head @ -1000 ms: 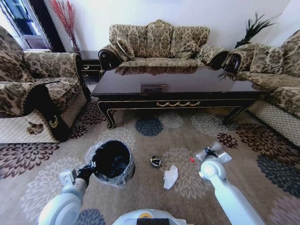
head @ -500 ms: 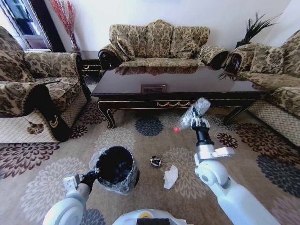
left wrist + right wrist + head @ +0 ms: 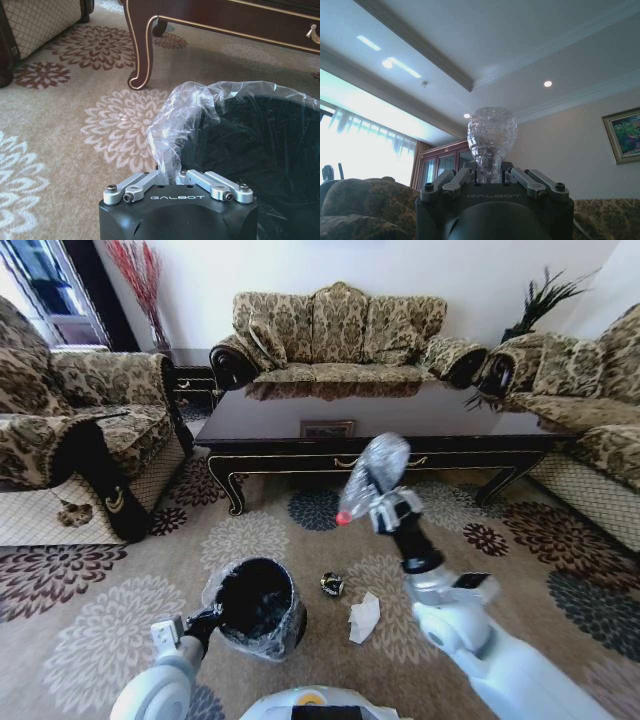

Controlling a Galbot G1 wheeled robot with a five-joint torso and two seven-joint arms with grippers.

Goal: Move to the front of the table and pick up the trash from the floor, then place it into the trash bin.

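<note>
My right gripper (image 3: 383, 508) is raised above the carpet, shut on a clear plastic bottle (image 3: 374, 468) with a red cap; in the right wrist view the bottle (image 3: 491, 135) stands up between the shut jaws of the right gripper (image 3: 491, 176). The black trash bin (image 3: 286, 624) with its clear liner stands on the carpet at lower left. My left gripper (image 3: 206, 621) is shut on its rim, and the left wrist view shows the left gripper (image 3: 171, 173) pinching the liner at the bin's edge (image 3: 215, 91). A crumpled white paper (image 3: 364, 618) and a small black-yellow round piece (image 3: 332, 585) lie on the floor beside the bin.
The long dark table (image 3: 450, 416) stands ahead across the carpet, its curved leg (image 3: 140, 47) close to the bin. Patterned sofas ring the room at left (image 3: 80, 430), back (image 3: 340, 330) and right (image 3: 590, 400). Open carpet lies between me and the table.
My right arm has lifted the bottle from the floor and swung it up and leftward, toward the bin. The left gripper has drawn the bin slightly to the right.
</note>
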